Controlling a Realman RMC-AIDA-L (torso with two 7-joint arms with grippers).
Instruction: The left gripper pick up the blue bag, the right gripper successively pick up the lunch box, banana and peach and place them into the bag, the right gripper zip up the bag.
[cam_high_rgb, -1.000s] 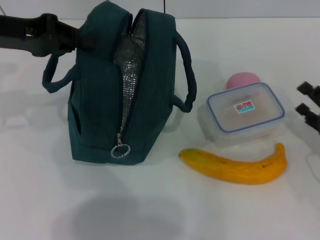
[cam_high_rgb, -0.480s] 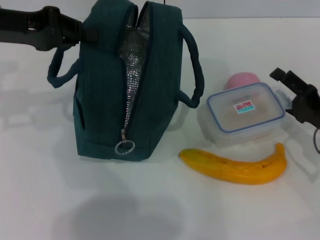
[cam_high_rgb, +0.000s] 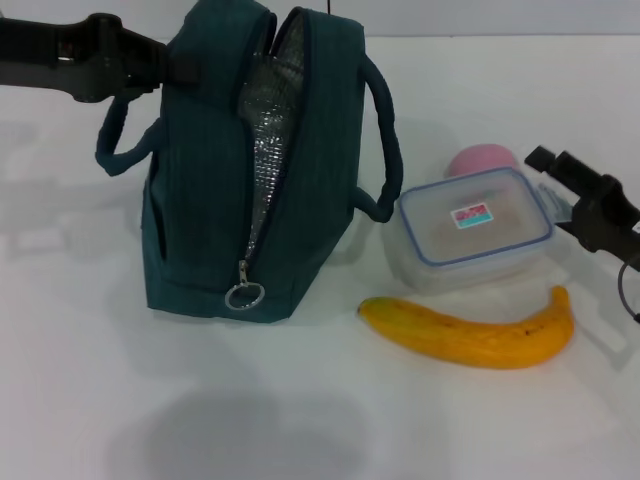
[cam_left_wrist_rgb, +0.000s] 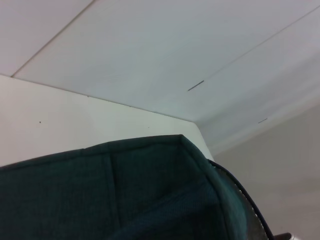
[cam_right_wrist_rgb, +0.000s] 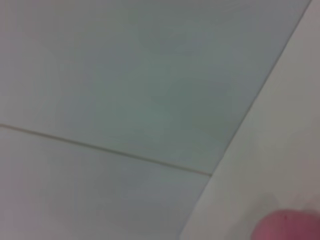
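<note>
Since white surface (cam_high_rgb: 300, 420) carries everything, blue bag (cam_high_rgb: 210, 190) stands upright at left, mouth unzipped, foil lining showing, likely so items can drop in. Left pincer (cam_high_rgb: 178, 68) at bag's far left top, apparently clamped on fabric to steady it; exact finger state cannot tell. Banana (cam_high_rgb: 470, 330) lies near, right of bag. Lunch box (cam_high_rgb: 470, 240) just beyond banana, right pincer (cam_high_rgb: 562, 195) touching its right edge, seemingly starting pickup; spread or pressed cannot tell. Peach (cam_high_rgb: 483, 160) behind box, mostly hidden.
</note>
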